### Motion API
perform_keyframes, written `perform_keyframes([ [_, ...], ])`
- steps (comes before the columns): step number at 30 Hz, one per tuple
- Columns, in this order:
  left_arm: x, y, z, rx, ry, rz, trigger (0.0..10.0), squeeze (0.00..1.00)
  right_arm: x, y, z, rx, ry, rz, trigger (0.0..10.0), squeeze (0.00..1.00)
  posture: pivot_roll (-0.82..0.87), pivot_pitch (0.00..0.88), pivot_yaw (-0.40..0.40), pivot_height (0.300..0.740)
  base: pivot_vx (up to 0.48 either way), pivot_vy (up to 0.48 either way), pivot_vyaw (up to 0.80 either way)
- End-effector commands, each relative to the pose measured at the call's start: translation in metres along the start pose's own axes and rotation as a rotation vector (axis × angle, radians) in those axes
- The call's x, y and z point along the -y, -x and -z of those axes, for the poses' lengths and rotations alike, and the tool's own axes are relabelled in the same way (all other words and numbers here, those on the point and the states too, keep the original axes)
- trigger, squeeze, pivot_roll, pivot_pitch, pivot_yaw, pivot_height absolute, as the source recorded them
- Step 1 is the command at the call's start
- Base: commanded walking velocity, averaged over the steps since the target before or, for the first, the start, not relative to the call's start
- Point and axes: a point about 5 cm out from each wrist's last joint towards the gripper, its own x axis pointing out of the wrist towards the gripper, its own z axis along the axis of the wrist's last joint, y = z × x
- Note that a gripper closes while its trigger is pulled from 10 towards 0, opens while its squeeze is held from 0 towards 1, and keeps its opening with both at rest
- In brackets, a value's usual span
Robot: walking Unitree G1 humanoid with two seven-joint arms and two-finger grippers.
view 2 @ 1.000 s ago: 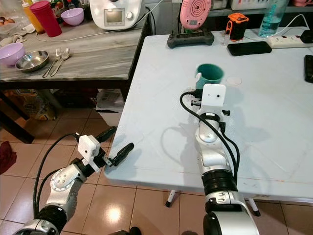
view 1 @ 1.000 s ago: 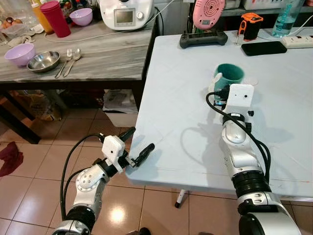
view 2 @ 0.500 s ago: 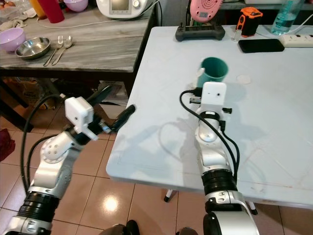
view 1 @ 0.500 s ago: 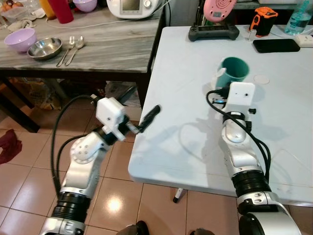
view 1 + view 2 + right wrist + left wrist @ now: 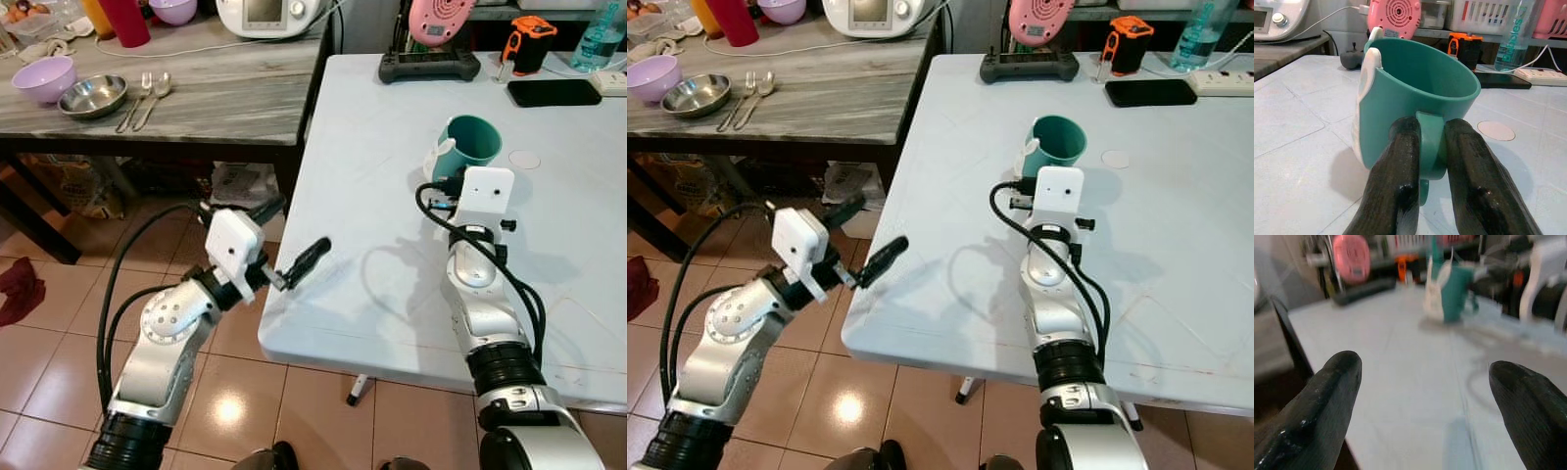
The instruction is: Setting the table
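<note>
On the white counter (image 5: 372, 127), tilted teal mug (image 5: 468, 145) with white trim, its handle pinched between the two black fingers of the right tool (image 5: 1432, 161), as seen in the right wrist view. Interior of the mug teal and apparently bare as far as visible from above; bottom partly hidden by the near wall and by the white wrist camera box (image 5: 486, 191) just before it. Farther back on the same counter: black phone (image 5: 554, 92), black controller-like device (image 5: 429, 66), pink gadget (image 5: 441, 20) cut off at the top, orange-and-black device (image 5: 529, 44), clear bottle (image 5: 596, 34) also cropped.

Off the counter's near-left corner, left tool (image 5: 288, 245) raised above the tiled floor (image 5: 49, 333), fingers spread wide apart and holding nothing; left wrist view blurred, black fingertips (image 5: 1327, 401) framing the mug in the distance.

On the grey wooden side counter (image 5: 216, 93), lilac bowl (image 5: 44, 78) beside steel bowl (image 5: 91, 96), contents not discernible; fork and spoon (image 5: 142, 96) alongside. Red tumbler (image 5: 130, 22), second purple bowl (image 5: 174, 10) and white kitchen appliance (image 5: 269, 15) cropped by the upper edge.
</note>
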Motion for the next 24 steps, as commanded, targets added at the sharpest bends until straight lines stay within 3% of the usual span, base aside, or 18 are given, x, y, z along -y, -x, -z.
perform_keyframes([
  [1,0.002,0.005,0.008,-0.042,-0.009,0.027,10.0,0.0,-0.001,0.005,0.009,-0.043,-0.004,0.002,0.0,0.0,-0.17,0.143,0.116,0.74,0.0,0.0,0.0],
  [8,0.008,0.012,0.017,-0.076,-0.013,0.071,10.0,0.0,0.0,0.006,0.012,-0.053,0.002,0.003,0.0,0.0,-0.17,0.142,0.115,0.74,0.0,0.0,0.0],
  [9,0.008,0.012,0.019,-0.079,-0.015,0.069,10.0,0.0,0.0,0.006,0.012,-0.058,0.006,-0.002,3.8,0.0,-0.17,0.142,0.115,0.74,0.0,0.0,0.0],
  [10,0.008,0.012,0.019,-0.08,-0.016,0.068,10.0,0.0,-0.001,0.006,0.012,-0.061,0.009,-0.004,3.8,0.0,-0.17,0.142,0.115,0.74,0.0,0.0,0.0],
  [11,0.008,0.012,0.019,-0.081,-0.018,0.068,10.0,0.0,-0.001,0.006,0.013,-0.063,0.012,-0.005,8.7,0.0,-0.17,0.141,0.114,0.74,0.0,0.0,0.0],
  [12,0.008,0.012,0.019,-0.081,-0.021,0.066,10.0,0.0,-0.001,0.006,0.013,-0.065,0.013,-0.006,10.0,0.0,-0.17,0.141,0.114,0.74,0.0,0.0,0.0],
  [13,0.008,0.011,0.019,-0.08,-0.021,0.065,10.0,0.0,-0.001,0.006,0.013,-0.066,0.01,-0.009,10.0,0.0,-0.17,0.141,0.114,0.74,0.0,0.0,0.0],
  [14,0.007,0.012,0.019,-0.078,-0.022,0.063,10.0,0.0,-0.001,0.006,0.014,-0.067,0.008,-0.011,10.0,0.52,-0.17,0.141,0.114,0.74,0.0,0.0,0.0],
  [15,0.007,0.012,0.019,-0.077,-0.022,0.063,10.0,0.0,-0.001,0.006,0.014,-0.067,0.005,-0.01,10.0,0.81,-0.17,0.141,0.114,0.74,0.0,0.0,0.0],
  [16,0.007,0.012,0.019,-0.076,-0.022,0.062,10.0,0.0,-0.001,0.006,0.013,-0.067,0.001,-0.011,10.0,1.0,-0.17,0.141,0.112,0.74,0.0,0.0,0.0],
  [22,0.005,0.012,0.016,-0.055,-0.026,0.056,10.0,0.0,-0.002,0.006,0.013,-0.063,0.011,-0.015,10.0,1.0,-0.17,0.141,0.112,0.74,0.0,0.0,0.0],
  [23,0.004,0.012,0.015,-0.049,-0.028,0.058,10.0,0.0,-0.002,0.006,0.013,-0.064,0.012,-0.015,10.0,0.78,-0.17,0.141,0.112,0.74,0.0,0.0,0.0],
  [24,0.005,0.012,0.013,-0.04,-0.026,0.067,10.0,0.0,-0.002,0.007,0.014,-0.065,0.017,-0.017,10.0,0.0,-0.17,0.143,0.113,0.74,0.0,0.0,0.0],
])
